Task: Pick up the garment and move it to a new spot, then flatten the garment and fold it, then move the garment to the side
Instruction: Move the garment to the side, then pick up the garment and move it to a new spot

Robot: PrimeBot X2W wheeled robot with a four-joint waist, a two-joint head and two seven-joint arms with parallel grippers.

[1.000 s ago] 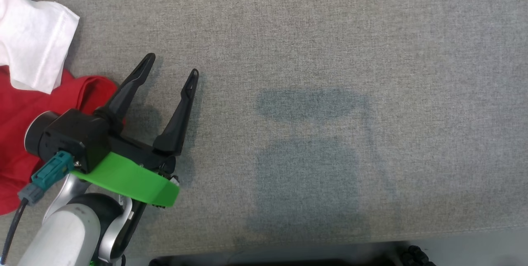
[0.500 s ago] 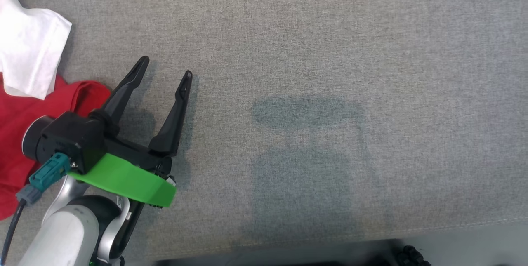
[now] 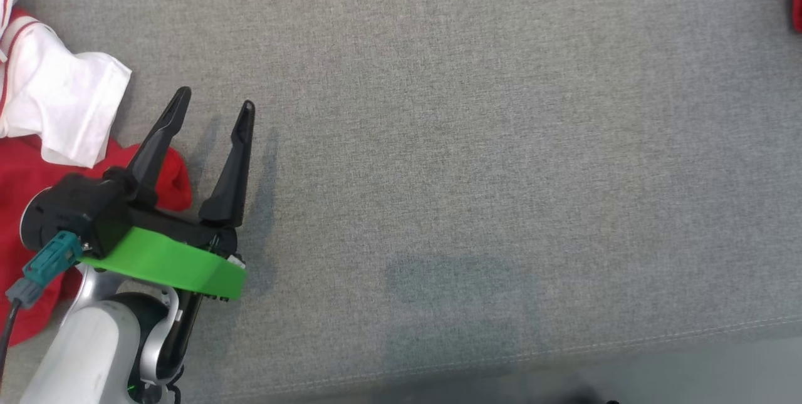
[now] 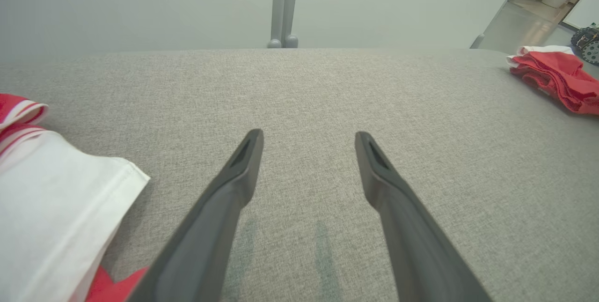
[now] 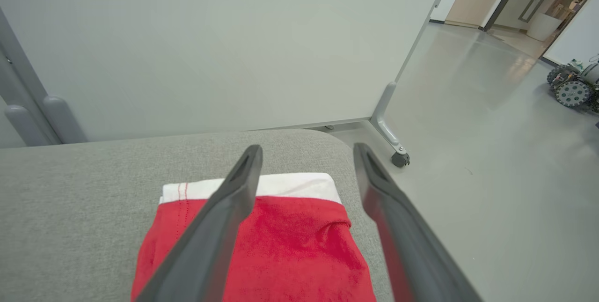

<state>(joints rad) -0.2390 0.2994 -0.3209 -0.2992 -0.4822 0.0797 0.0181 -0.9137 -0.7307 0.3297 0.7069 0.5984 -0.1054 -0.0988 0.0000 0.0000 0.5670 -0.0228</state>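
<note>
The left gripper (image 3: 215,100) is wide open and holds nothing. It has risen a little beside the crumpled garment (image 3: 62,109), the red and white one at the left side of the grey table (image 3: 470,109). One finger now shows in front of its red part. The head camera has moved too, so the whole picture has shifted. The right gripper (image 5: 306,147) is open and empty, above a folded garment (image 5: 290,246) at the table's right end. That one looks done. I think the crumpled one gets picked up next.
</note>
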